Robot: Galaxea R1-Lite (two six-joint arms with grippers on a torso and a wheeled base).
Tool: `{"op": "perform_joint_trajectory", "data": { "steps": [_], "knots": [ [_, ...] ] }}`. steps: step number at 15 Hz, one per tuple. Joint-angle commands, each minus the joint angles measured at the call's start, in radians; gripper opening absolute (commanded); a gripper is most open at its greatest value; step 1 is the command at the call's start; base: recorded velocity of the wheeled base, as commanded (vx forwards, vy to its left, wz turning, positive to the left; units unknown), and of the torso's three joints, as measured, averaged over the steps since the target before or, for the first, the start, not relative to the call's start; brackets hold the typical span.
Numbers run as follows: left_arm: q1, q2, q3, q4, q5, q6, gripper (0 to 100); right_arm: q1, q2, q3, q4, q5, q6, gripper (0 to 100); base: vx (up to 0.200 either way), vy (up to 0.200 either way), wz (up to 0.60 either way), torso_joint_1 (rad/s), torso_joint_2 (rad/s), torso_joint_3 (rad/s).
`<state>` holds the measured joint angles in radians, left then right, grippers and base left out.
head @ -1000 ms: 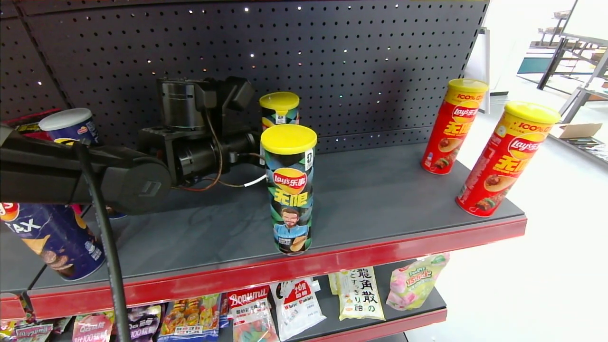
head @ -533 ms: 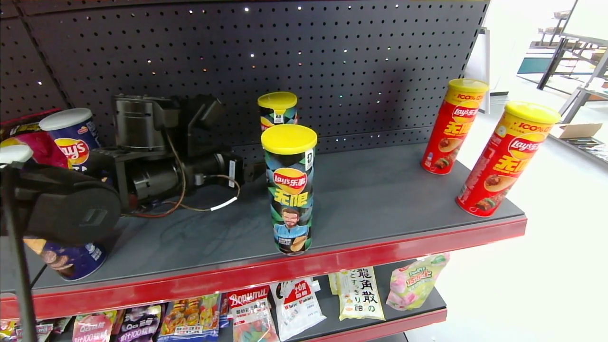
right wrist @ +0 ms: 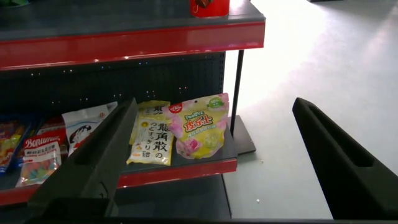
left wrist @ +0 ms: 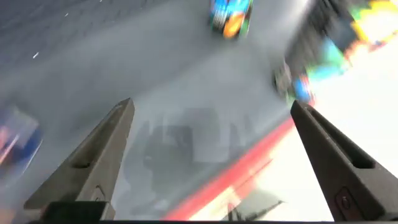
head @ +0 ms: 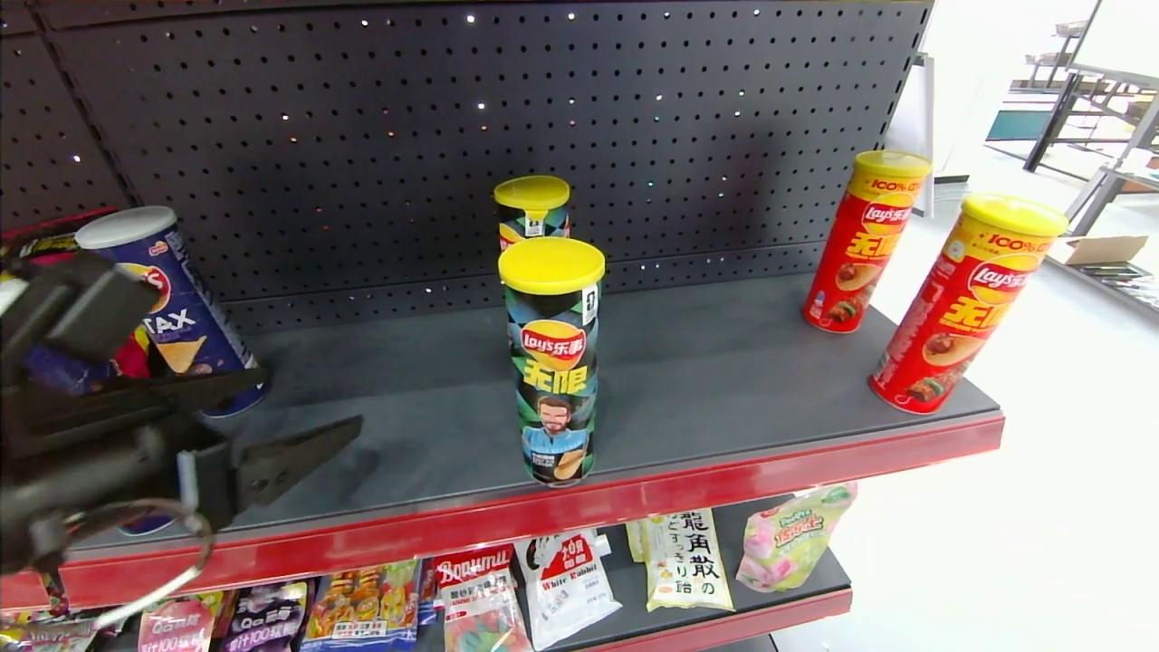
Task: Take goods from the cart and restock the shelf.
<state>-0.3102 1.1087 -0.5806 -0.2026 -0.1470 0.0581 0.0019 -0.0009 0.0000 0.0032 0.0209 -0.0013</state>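
Observation:
Two dark green chip cans with yellow lids stand mid-shelf, one at the front (head: 552, 362) and one behind it by the pegboard (head: 532, 208). My left gripper (head: 308, 403) hangs open and empty over the shelf's (head: 724, 362) front left part, well left of both cans. In the left wrist view its fingers (left wrist: 99, 162) spread wide over the grey board, with a blurred can (left wrist: 230, 15) far off. My right gripper (right wrist: 216, 102) is open and empty, low in front of the lower shelf (right wrist: 174, 177).
Two red cans (head: 865, 240) (head: 964, 303) stand at the shelf's right end. A blue can (head: 172, 308) stands at the left, close behind my left gripper. Snack bags (right wrist: 199, 127) fill the lower shelf. The board between the green and red cans is bare.
My left arm has pulled back from behind the front green can to the shelf's front left corner. The rear green can stays standing by the pegboard.

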Motion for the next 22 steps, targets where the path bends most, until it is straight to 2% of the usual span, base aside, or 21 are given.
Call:
{"op": "perform_joint_trajectory", "data": {
  "steps": [1,3,5,8,10,12,13,15,22],
  "knots": [
    [0.076,-0.633,0.206,0.278,-0.006,-0.006,100,0.001,0.001,0.0,0.0,0.001,0.0,100,0.0,0.0,0.0,0.0,0.0,0.0],
    [0.076,-0.793,0.249,0.307,0.003,-0.007,100,0.001,0.001,0.0,0.0,0.001,0.0,100,0.0,0.0,0.0,0.0,0.0,0.0],
    [0.072,-0.934,0.254,0.368,-0.005,-0.007,100,0.001,0.001,0.0,0.0,0.001,0.0,100,0.0,0.0,0.0,0.0,0.0,0.0],
    [0.077,-0.96,0.257,0.385,0.029,-0.021,100,0.001,0.001,0.0,0.0,0.001,0.0,100,0.0,0.0,0.0,0.0,0.0,0.0],
    [0.079,-0.951,0.259,0.387,0.173,-0.032,100,0.001,0.001,0.0,0.0,0.001,0.0,100,0.0,0.0,0.0,0.0,0.0,0.0],
    [0.079,-0.96,0.285,0.391,0.256,-0.034,100,0.001,0.001,0.0,0.0,0.005,-0.008,100,0.0,0.0,0.0,0.0,0.0,0.0],
    [0.079,-0.96,0.289,0.391,0.276,-0.034,100,0.001,0.001,0.0,0.0,0.005,-0.011,100,0.0,0.0,0.0,0.0,0.0,0.0],
    [0.079,-0.946,0.289,0.391,0.299,-0.032,100,0.001,0.001,0.0,0.0,0.005,-0.013,100,0.0,0.0,0.6,0.0,0.0,0.0],
    [0.079,-0.951,0.289,0.391,0.322,-0.029,100,0.001,0.001,0.0,0.0,0.007,-0.005,100,0.0,0.0,0.51,0.003,0.0,0.004]
  ]
}}
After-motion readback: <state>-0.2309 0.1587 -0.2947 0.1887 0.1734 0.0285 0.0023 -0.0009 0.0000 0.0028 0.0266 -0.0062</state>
